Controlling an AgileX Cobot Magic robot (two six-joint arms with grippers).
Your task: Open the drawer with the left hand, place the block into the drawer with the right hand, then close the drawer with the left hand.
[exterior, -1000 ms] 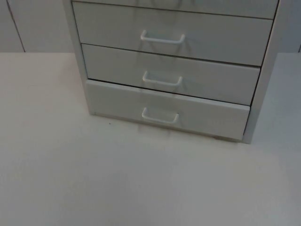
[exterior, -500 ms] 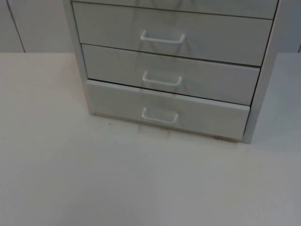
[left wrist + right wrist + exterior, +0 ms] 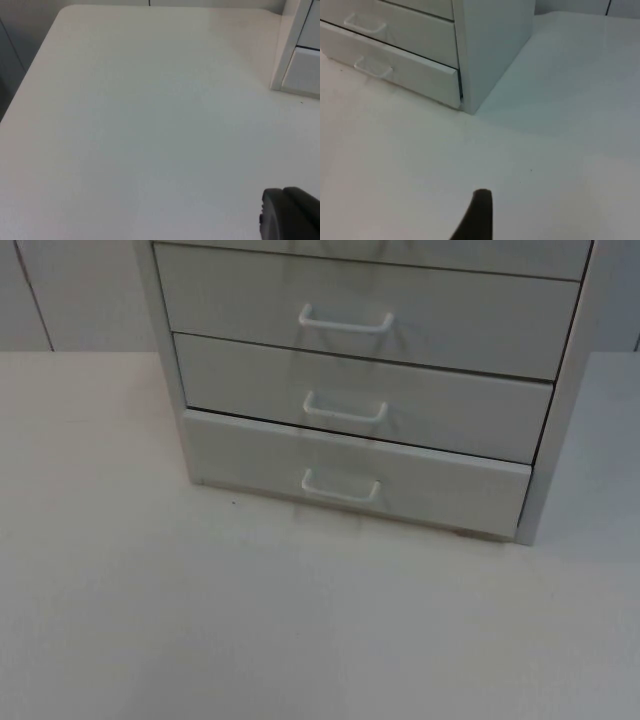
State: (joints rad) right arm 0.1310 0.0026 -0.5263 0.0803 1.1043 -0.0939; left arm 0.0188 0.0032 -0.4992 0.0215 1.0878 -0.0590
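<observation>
A light grey drawer cabinet (image 3: pixel 560 410) stands at the back of the white table (image 3: pixel 300 640). Three drawer fronts with white wire handles face me. The bottom drawer (image 3: pixel 440 490) juts out a little past the two above it; its handle (image 3: pixel 341 487) is free. The middle drawer (image 3: pixel 450 410) and the upper drawer (image 3: pixel 470 320) sit flush. My left gripper (image 3: pixel 290 215) hovers over bare table to the left of the cabinet's corner (image 3: pixel 287 55). My right gripper (image 3: pixel 477 215) hangs over the table in front of the cabinet's right corner (image 3: pixel 465 75), with the bottom drawer (image 3: pixel 415 75) beyond it.
The table's left edge (image 3: pixel 30 85) and back edge meet a grey partition wall (image 3: pixel 70 290). Open table surface stretches in front of the cabinet and on both sides of it (image 3: pixel 580 100).
</observation>
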